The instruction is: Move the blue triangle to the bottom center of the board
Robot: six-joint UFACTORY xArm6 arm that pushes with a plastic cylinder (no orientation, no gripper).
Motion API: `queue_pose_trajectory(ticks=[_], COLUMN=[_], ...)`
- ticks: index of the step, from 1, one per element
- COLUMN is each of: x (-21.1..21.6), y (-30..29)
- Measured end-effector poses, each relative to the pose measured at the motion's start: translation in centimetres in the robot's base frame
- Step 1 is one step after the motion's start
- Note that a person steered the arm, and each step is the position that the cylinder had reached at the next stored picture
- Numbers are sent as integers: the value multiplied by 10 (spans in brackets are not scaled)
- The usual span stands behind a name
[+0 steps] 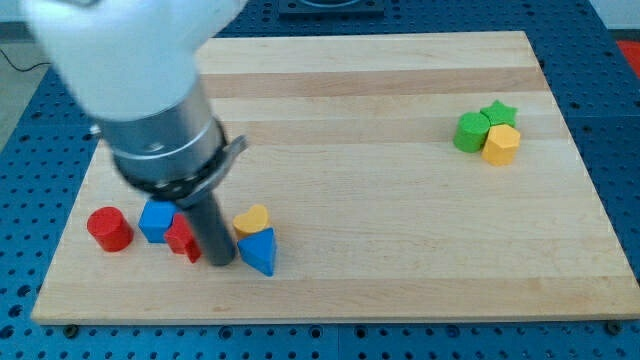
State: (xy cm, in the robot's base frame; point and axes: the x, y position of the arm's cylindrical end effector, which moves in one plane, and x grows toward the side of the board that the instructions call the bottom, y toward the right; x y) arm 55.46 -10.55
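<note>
Blue triangle (259, 251) is sitting touching my tip (220, 262), an ungripping tool; pushing rightward, steadily, seems best.

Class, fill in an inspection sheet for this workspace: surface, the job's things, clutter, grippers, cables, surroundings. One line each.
Surface: wooden board, pale, lying flat.
Job's things: blue triangle near the bottom edge, left of centre, touching the yellow heart above it.
Clutter: red cylinder, blue cube and a red block in a row at the view's left; green cylinder, green star and yellow hexagon clustered at the view's upper right.
Grippers: none; my tip sits between the red block and the blue triangle.
Cables: one dark cable at the far left edge.
Surroundings: blue perforated table around the board.
</note>
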Motion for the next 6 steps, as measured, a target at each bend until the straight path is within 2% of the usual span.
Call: queue_pose_trajectory(ticks=[2, 3, 4, 5, 6], x=[-6, -5, 8, 34, 44], y=[132, 114, 70, 65, 117])
